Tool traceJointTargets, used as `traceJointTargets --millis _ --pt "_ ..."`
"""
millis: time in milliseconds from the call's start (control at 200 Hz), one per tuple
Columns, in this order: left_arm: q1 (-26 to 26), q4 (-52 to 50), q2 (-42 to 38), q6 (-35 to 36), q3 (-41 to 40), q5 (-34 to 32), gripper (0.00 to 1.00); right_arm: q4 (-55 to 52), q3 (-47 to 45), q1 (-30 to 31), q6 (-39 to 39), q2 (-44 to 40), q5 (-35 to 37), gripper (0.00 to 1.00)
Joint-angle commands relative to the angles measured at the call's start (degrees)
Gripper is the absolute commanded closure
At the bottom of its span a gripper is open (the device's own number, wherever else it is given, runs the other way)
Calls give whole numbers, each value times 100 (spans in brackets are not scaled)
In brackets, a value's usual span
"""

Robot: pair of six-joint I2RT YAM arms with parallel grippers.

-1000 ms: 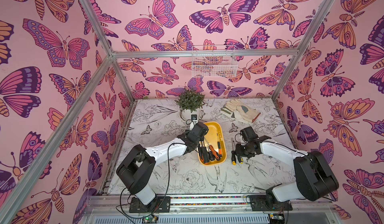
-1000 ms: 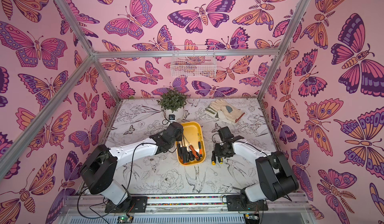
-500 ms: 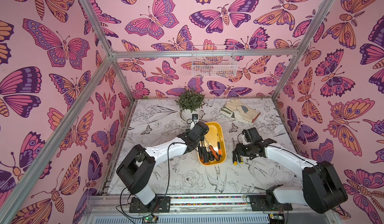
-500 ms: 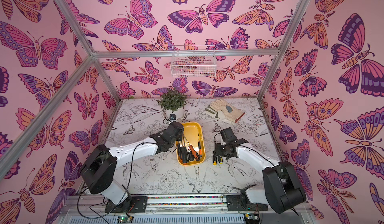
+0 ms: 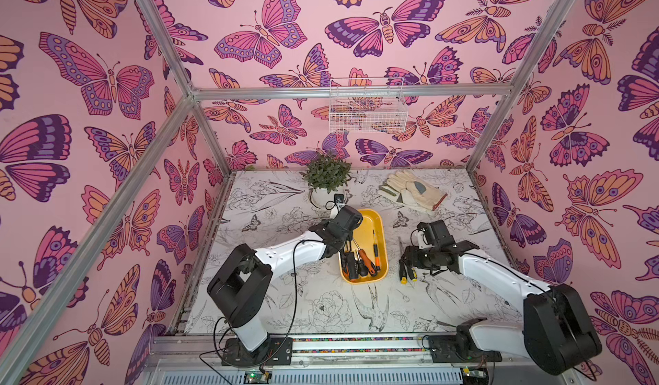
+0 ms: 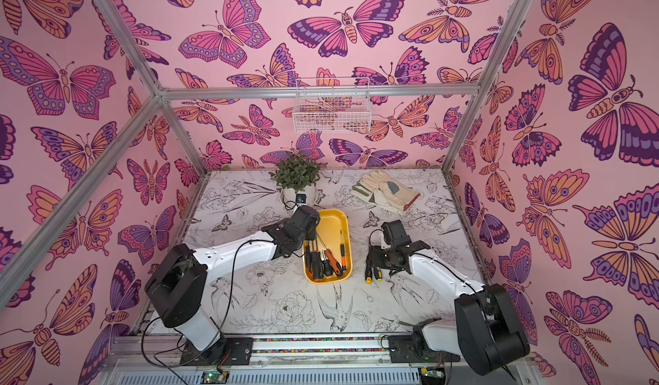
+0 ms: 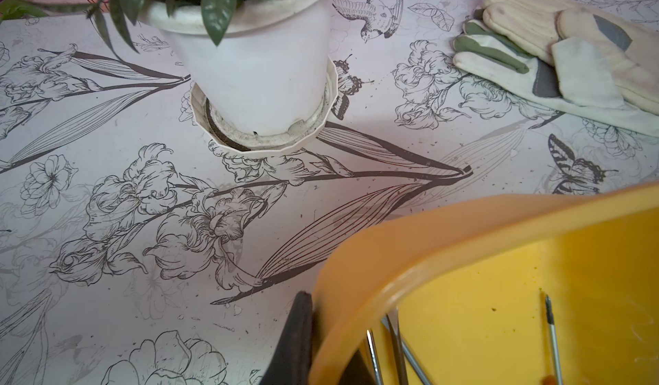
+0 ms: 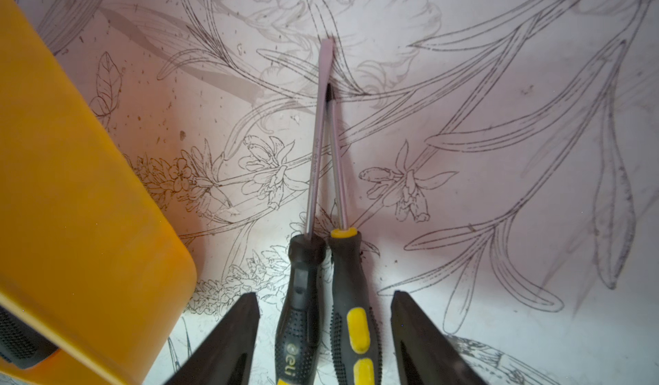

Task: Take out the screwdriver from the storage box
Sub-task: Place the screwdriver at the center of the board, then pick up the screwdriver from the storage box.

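The yellow storage box (image 5: 371, 212) (image 6: 331, 219) lies mid-table with several screwdrivers (image 5: 361, 265) inside, handles toward the front. My left gripper (image 5: 344, 249) (image 7: 317, 315) is shut on the box's left rim, one finger (image 7: 301, 329) outside the wall. Two screwdrivers (image 5: 407, 276) (image 6: 372, 274) lie side by side on the table to the right of the box: a black-handled one (image 8: 303, 294) and a black-and-yellow one (image 8: 351, 294). My right gripper (image 5: 406, 260) (image 8: 324, 297) is open, its fingers on either side of both handles and touching neither.
A potted plant (image 5: 326, 176) stands behind the box, and a pair of work gloves (image 5: 412, 190) lies at the back right. A white wire basket (image 5: 367, 108) hangs on the back wall. Pink walls and metal frame bars close in the table.
The right gripper's jaws have spread apart over the two screwdrivers on the table, and its arm has shifted a little. The left arm has stayed on the box rim.
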Motion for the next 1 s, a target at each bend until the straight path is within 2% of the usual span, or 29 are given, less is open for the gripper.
traceJointTargets --millis 0,240,386,486,701,846,991 --pt "-26 -53 31 84 196 -140 100 24 -49 -54 0 -68 -68 35" --pt "-16 -49 25 35 110 -133 100 13 -25 -51 5 -9 -56 30" --pt "-16 -39 90 -51 134 -133 100 -17 -26 -51 12 -39 -17 22" --pt "-16 6 125 -55 156 -115 100 -109 8 -51 1 -72 27 19" --pt "10 261 57 -34 7 -24 100 -492 129 -18 19 -626 -8 18" --pt "38 508 -242 -63 -283 -53 100 -837 261 287 170 -1062 173 19" --pt "55 696 -529 -118 -507 -55 100 -950 508 970 465 -1259 505 19"
